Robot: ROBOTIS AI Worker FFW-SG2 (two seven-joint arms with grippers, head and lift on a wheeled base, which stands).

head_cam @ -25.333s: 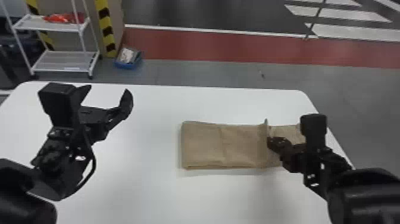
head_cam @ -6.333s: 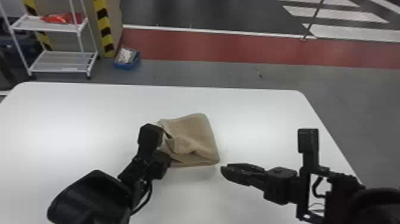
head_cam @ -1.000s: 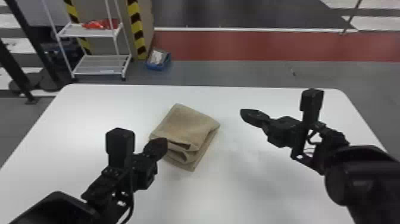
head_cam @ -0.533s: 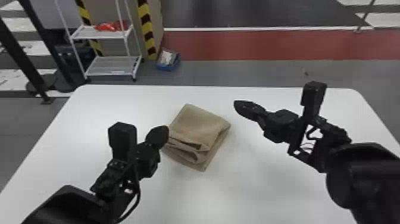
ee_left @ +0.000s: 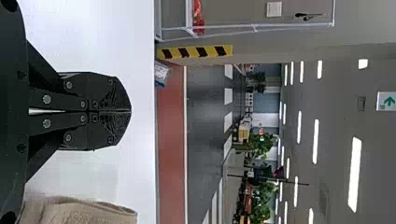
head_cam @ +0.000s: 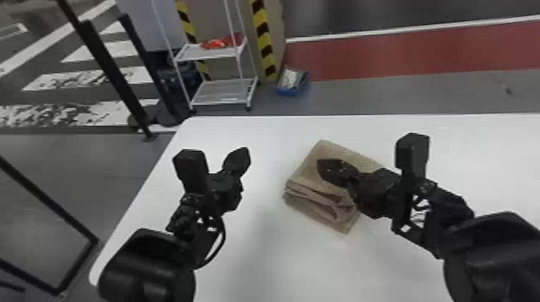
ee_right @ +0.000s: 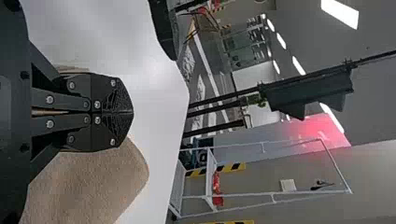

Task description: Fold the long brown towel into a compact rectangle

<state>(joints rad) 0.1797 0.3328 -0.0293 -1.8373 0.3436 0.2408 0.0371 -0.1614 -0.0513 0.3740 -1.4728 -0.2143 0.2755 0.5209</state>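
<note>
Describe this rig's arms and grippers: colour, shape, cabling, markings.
Left arm and right arm: black, rounded housings, narrower linkages, a boxy black block near each wrist. A black cable loops along the left arm. Left gripper and right gripper: flat black fingers, tapered ends with fine patterning, round silver screws.

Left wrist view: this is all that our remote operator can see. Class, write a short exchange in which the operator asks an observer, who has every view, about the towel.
Operator: The towel is at one edge of my left wrist view. Is it folded?
Observer: Yes. The head view shows several layers stacked along its near side.
Operator: Is anything in front of it there?
Observer: Yes, the right tool overlaps it in the head view.
</note>
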